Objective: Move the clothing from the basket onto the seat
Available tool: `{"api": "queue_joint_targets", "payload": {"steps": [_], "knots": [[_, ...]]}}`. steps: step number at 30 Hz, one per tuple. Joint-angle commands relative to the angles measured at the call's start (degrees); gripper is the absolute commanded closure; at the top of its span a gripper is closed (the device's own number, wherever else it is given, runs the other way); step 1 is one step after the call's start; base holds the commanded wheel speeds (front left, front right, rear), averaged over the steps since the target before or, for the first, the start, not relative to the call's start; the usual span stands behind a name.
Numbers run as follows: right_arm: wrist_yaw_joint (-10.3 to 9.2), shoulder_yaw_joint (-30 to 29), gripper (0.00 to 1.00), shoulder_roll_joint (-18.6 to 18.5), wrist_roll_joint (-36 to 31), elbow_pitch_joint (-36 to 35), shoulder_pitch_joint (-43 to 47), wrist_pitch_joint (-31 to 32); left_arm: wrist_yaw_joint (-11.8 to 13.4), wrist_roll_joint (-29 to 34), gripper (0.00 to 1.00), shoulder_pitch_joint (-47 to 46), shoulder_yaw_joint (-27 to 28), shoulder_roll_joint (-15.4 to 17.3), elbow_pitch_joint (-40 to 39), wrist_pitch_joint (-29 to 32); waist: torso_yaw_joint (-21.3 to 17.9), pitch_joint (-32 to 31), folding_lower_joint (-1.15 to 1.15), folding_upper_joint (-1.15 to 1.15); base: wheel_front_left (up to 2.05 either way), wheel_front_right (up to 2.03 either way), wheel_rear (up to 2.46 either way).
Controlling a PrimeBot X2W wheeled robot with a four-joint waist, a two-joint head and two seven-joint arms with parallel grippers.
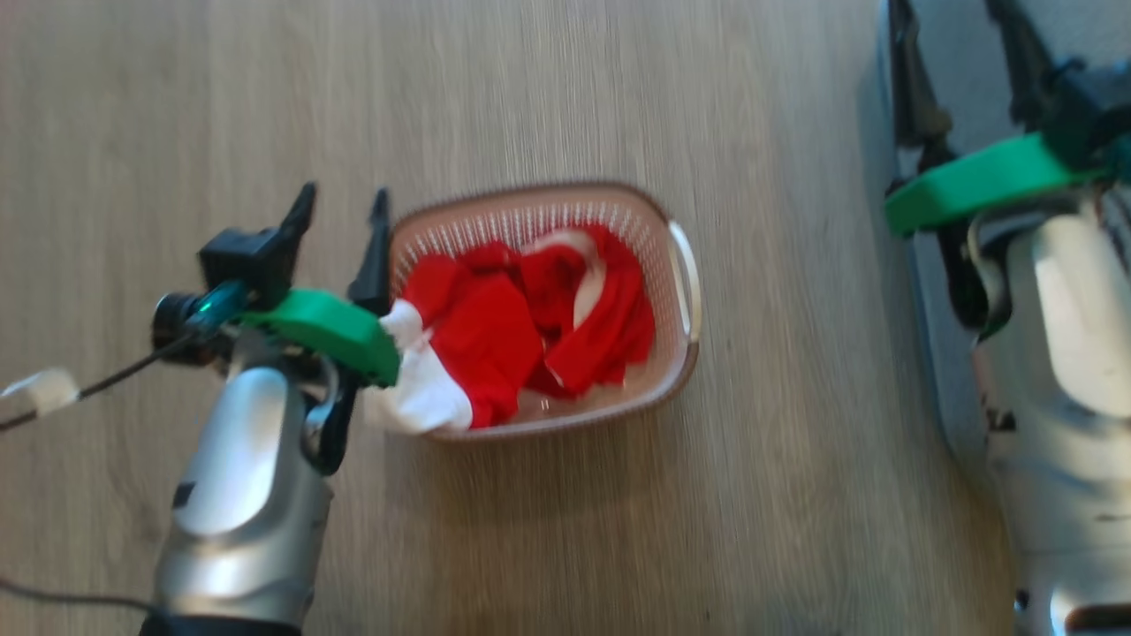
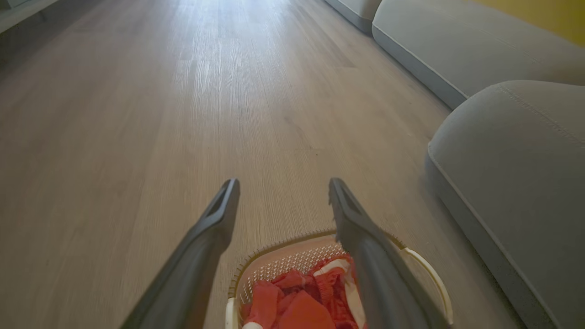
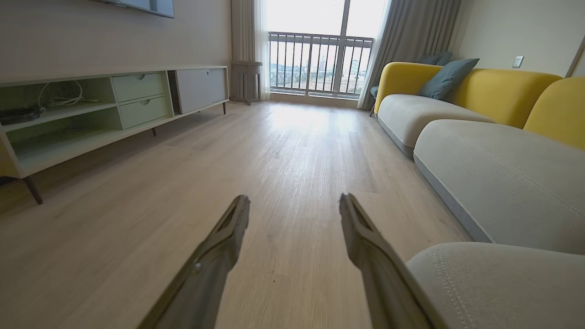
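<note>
One basket (image 1: 530,212), one seat (image 3: 502,183), one heap of clothing (image 1: 495,336) — garments too tangled to count.

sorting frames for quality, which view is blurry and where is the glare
head view: motion blur all over, the basket and red clothing smeared at their edges; left wrist view: fairly sharp, with a pale sheen on the floor at the top; right wrist view: sharpest, window blown out white, with glare on the floor below it.
</note>
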Motion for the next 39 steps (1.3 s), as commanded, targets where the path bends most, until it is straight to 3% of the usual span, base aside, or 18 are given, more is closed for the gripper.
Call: {"api": "queue_joint_targets", "payload": {"steps": [1, 7, 17, 25, 32, 39], "knots": [[-0.01, 1.1, 0.0, 0.2, -0.3, -2.5, -2.4, -0.5, -0.3, 0.1, 0.0, -2.1, 0.4, 0.9, -1.1, -0.7, -1.1, 6.3, -0.02, 0.0, 0.0, 0.0, 0.0], [-0.01, 1.4, 0.0, 0.6, -0.7, -4.5, -5.4, -0.5, -1.0, 0.9, 0.0, -5.9, -4.9, 0.9, 1.9, -0.7, -2.4, 13.7, -0.02, 0.0, 0.0, 0.0, 0.0], [-0.01, 1.8, 0.0, 1.2, -1.2, -5.9, -8.2, -0.5, -1.1, 9.1, 0.0, -14.2, -13.1, 1.0, 14.4, -0.7, -4.2, 21.4, -0.02, 0.0, 0.0, 0.0, 0.0], [-0.01, 2.0, 0.0, 2.6, -1.1, -6.2, -8.4, -0.5, 3.1, 18.7, 0.0, -22.9, -21.1, 3.1, 33.0, 0.7, -6.5, 24.9, -0.02, 0.0, 0.0, 0.0, 0.0], [-0.01, 2.0, 0.0, 3.3, -0.9, -6.4, -7.9, -0.5, 7.1, 24.6, 0.0, -27.6, -26.5, 5.2, 40.5, 7.4, -7.4, 26.0, -0.02, 0.0, 0.0, 0.0, 0.0], [-0.01, 2.3, 0.0, 4.0, -0.7, -6.5, -7.6, -0.5, 6.2, 27.4, 0.0, -29.1, -30.2, 6.2, 42.0, 14.1, -7.9, 26.8, -0.02, 0.0, 0.0, 0.0, 0.0]]}}
